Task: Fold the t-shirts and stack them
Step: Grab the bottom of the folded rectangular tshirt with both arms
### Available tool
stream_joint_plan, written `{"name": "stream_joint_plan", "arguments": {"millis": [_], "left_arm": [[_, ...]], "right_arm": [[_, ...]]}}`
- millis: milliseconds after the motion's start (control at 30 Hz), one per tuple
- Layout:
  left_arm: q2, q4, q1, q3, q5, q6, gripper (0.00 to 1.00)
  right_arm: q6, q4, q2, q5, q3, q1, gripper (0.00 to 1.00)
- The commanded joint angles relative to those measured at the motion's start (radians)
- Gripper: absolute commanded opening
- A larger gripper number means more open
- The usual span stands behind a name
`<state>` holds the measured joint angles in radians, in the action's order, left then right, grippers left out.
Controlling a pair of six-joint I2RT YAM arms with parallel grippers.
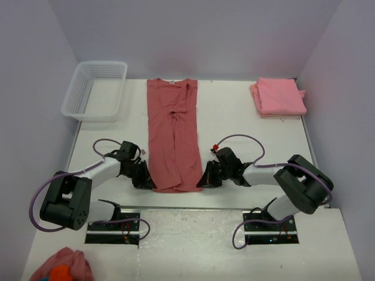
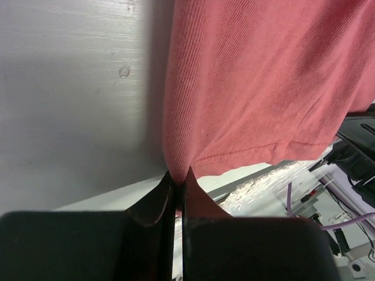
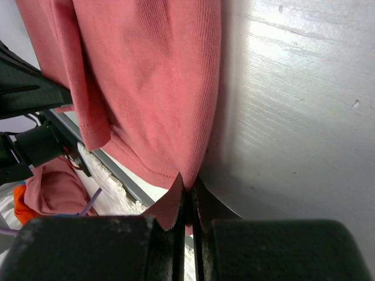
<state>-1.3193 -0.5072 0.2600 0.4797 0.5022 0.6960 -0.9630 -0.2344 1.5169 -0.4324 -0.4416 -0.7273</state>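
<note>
A dusty rose t-shirt [image 1: 173,134] lies in the middle of the table as a long strip, sides folded in, collar at the far end. My left gripper [image 1: 149,182] is shut on its near left hem corner. In the left wrist view the fabric [image 2: 263,82] bunches into the closed left gripper [image 2: 179,177]. My right gripper [image 1: 203,180] is shut on the near right hem corner. The right wrist view shows the cloth [image 3: 152,88] pinched in the right gripper [image 3: 188,188]. A lighter pink t-shirt [image 1: 278,96] sits folded at the back right.
A white mesh basket [image 1: 95,89] stands at the back left. A small pink cloth lump with an orange patch [image 1: 61,266] lies at the near left corner, also seen as that lump [image 3: 50,190] in the right wrist view. The table's front edge [image 1: 193,205] runs just on the near side of both grippers.
</note>
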Motion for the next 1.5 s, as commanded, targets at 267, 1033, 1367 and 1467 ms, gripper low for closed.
{"name": "stream_joint_plan", "arguments": {"millis": [267, 1033, 1367, 1467], "left_arm": [[0.109, -0.154, -0.001, 0.031, -0.090, -0.030, 0.00], [0.244, -0.333, 0.013, 0.214, -0.159, -0.066, 0.00], [0.070, -0.268, 0.013, 0.410, -0.315, -0.110, 0.00], [-0.059, -0.234, 0.013, 0.532, -0.350, -0.141, 0.00]], "right_arm": [[0.125, 0.319, -0.130, 0.192, -0.035, -0.001, 0.00], [0.162, 0.607, -0.331, 0.271, -0.173, -0.123, 0.00], [0.317, 0.771, -0.092, 0.380, -0.555, -0.049, 0.00], [0.378, 0.813, 0.014, 0.385, -0.698, 0.026, 0.00]]}}
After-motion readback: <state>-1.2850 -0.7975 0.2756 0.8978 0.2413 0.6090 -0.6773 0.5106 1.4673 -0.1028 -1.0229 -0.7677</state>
